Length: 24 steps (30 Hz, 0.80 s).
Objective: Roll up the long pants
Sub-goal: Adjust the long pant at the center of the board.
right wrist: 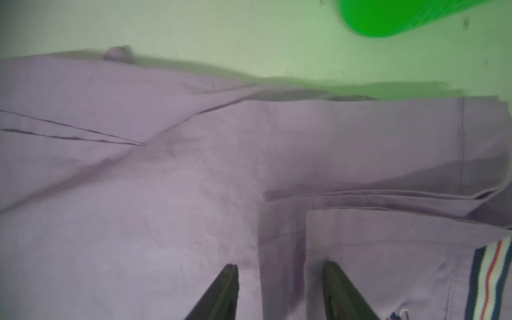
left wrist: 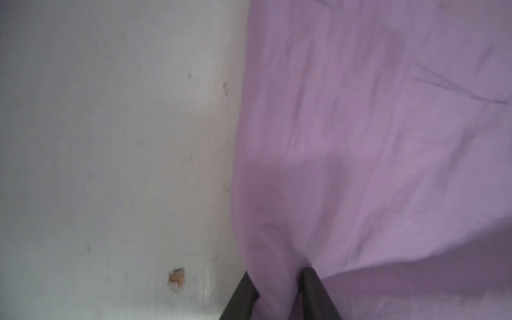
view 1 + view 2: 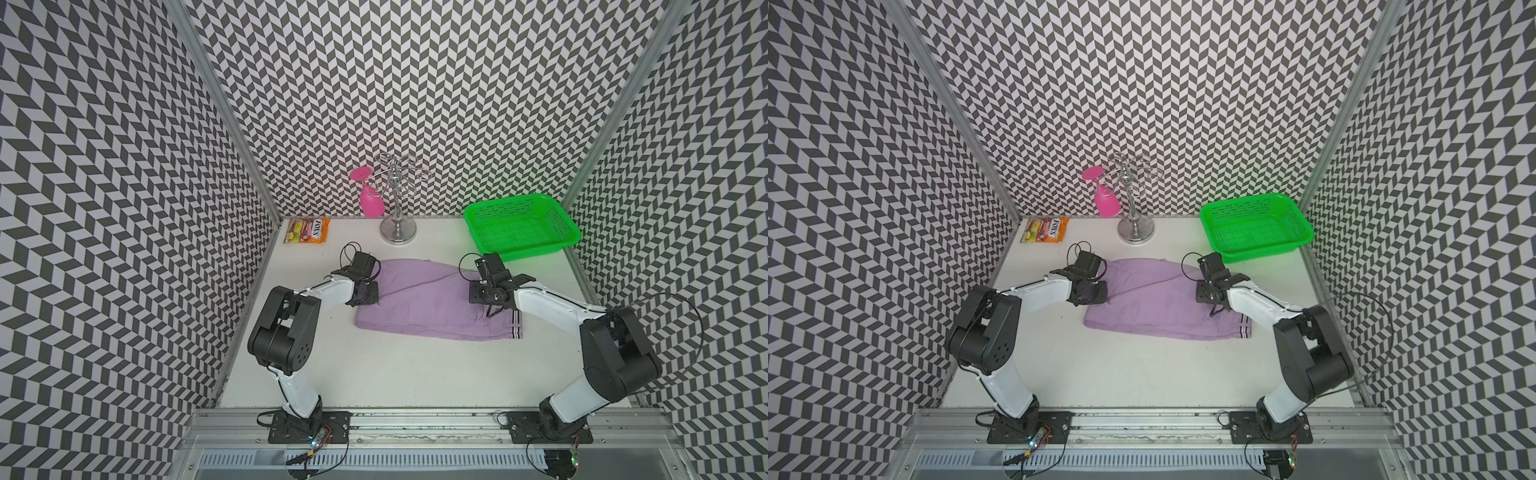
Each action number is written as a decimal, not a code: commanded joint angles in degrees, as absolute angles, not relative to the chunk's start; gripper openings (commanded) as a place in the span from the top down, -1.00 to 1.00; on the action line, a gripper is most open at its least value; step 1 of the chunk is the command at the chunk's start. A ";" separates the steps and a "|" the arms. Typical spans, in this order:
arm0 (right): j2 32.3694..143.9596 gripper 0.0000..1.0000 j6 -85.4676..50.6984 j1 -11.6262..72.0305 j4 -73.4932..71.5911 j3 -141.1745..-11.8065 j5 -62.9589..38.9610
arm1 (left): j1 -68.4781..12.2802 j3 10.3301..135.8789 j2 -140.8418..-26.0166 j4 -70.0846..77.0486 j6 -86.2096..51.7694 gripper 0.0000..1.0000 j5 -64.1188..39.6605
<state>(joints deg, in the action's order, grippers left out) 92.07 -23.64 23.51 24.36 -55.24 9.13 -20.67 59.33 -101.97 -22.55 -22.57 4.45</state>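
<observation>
Lying flat on the table (image 3: pixel 395 374), the long pants (image 3: pixel 428 303) are pinched at their left end by the narrowed jaws of the left gripper (image 2: pixel 277 271). The jaws of the right gripper (image 1: pixel 279 264) are held apart above loose layers near the striped waistband (image 1: pixel 487 277). Pulled from one end only, the roll could be skewed; beyond, the green basket (image 3: pixel 519 226) could be nudged.

White table (image 3: pixel 415 374): green perforated basket (image 3: pixel 536 250), far right; chrome stand (image 3: pixel 398 230), far centre, pink glass (image 3: pixel 371 203) hung inverted on it; candy packet (image 3: pixel 307 230), far left.
</observation>
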 commanded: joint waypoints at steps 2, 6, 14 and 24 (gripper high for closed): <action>92.55 0.19 -24.02 23.82 24.10 -54.61 13.48 | -21.07 57.62 -99.98 -21.05 -22.28 0.74 5.27; 91.90 0.52 -24.00 23.71 24.08 -54.14 14.94 | -21.01 57.40 -99.83 -20.74 -22.24 1.00 5.27; 84.25 1.00 -23.97 22.27 23.54 -51.54 14.68 | -19.80 53.99 -95.71 -17.33 -26.02 1.00 6.12; 60.51 0.85 -35.30 15.36 14.14 -27.62 -2.92 | -18.35 48.99 -92.96 -11.39 -29.29 1.00 3.05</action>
<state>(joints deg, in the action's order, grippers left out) 65.25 -29.61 17.87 18.76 -34.35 5.45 -19.00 50.09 -94.11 -14.61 -28.05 4.01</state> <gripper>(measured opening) 0.058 0.060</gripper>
